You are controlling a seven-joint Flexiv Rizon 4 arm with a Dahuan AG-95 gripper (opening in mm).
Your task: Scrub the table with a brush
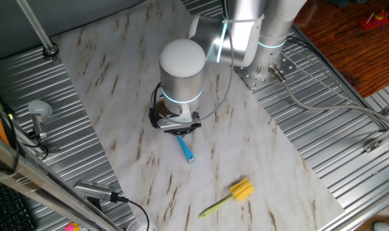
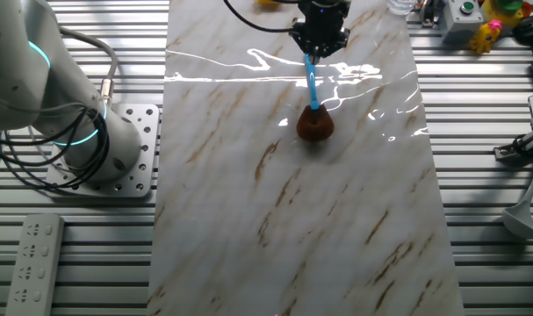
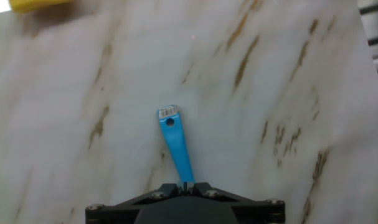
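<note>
The brush has a light-blue handle [image 2: 312, 88] and a brown bristle head [image 2: 315, 125] that rests on the white marble-look table [image 2: 248, 219]. My gripper [image 2: 319, 48] is shut on the handle above the head. In one fixed view my gripper [image 1: 178, 130] hides the head, and only the handle's free end [image 1: 186, 151] sticks out. In the hand view the handle [image 3: 176, 146] runs out from between my shut gripper [image 3: 185, 185], and the head is hidden.
A yellow-headed brush [image 1: 239, 191] lies on the table near its front corner; its yellow head shows in the hand view [image 3: 39, 5]. The arm's base [image 2: 117, 149] stands on ribbed metal beside the table. A power strip and toys [image 2: 490, 31] lie on the metal.
</note>
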